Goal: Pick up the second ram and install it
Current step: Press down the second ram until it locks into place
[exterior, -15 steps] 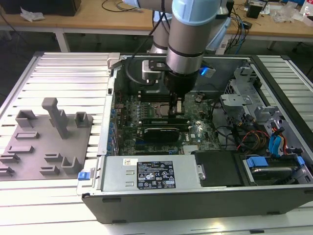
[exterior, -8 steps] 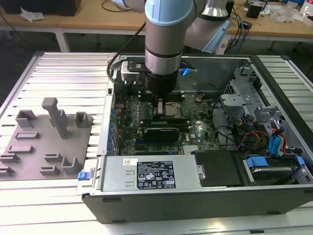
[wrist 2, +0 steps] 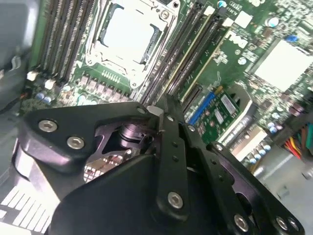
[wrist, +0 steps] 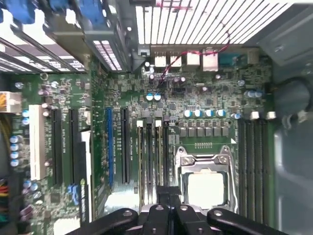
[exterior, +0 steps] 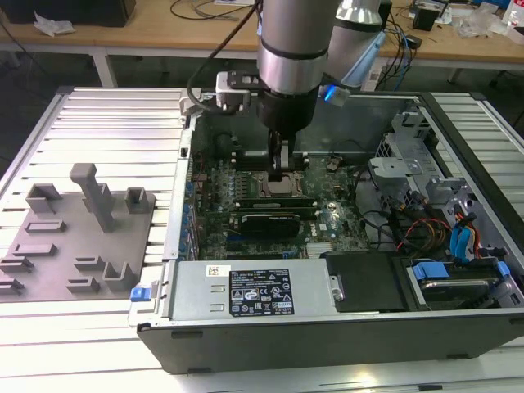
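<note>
Now the end effector [exterior: 279,166] hangs low with fingers pressed together, likely so it can push down. The second ram [exterior: 270,202] seems to sit in its slot, at 6 o'clock from the processor socket [exterior: 285,187] in the exterior view.

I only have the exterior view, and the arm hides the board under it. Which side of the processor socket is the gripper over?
Observer: In the first wrist view the gripper hangs over the bank of memory slots between the processor socket and the blue expansion slot.
Operator: Are the fingers open? Is anything in those slots?
Observer: In both wrist views the fingers are shut together. Green sticks stand in two slots of that bank. I cannot tell whether either is the second ram.
</note>
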Robot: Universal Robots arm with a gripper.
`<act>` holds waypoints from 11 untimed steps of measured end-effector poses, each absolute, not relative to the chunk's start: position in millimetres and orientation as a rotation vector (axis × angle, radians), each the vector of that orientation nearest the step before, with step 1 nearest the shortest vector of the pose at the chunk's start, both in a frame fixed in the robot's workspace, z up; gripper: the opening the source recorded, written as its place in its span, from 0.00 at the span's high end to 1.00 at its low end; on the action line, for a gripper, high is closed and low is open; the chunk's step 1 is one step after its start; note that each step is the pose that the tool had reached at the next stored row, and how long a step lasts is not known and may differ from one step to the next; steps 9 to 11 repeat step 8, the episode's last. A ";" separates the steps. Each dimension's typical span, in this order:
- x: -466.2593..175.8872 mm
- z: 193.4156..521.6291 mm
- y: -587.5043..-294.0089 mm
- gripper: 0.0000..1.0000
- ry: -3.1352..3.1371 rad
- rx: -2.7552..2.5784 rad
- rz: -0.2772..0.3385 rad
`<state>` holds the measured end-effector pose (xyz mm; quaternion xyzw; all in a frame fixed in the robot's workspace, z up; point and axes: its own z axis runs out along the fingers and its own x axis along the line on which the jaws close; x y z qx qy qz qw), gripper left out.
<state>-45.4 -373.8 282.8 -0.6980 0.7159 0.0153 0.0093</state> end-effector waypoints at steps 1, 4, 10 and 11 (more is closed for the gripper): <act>-45.4 286.4 -373.8 0.89 2.236 -2.180 0.048; -45.3 287.6 -373.8 0.89 2.236 -2.180 0.048; -45.4 287.9 -373.8 0.89 2.236 -2.180 0.048; -45.4 287.9 -373.8 0.89 2.236 -2.180 0.048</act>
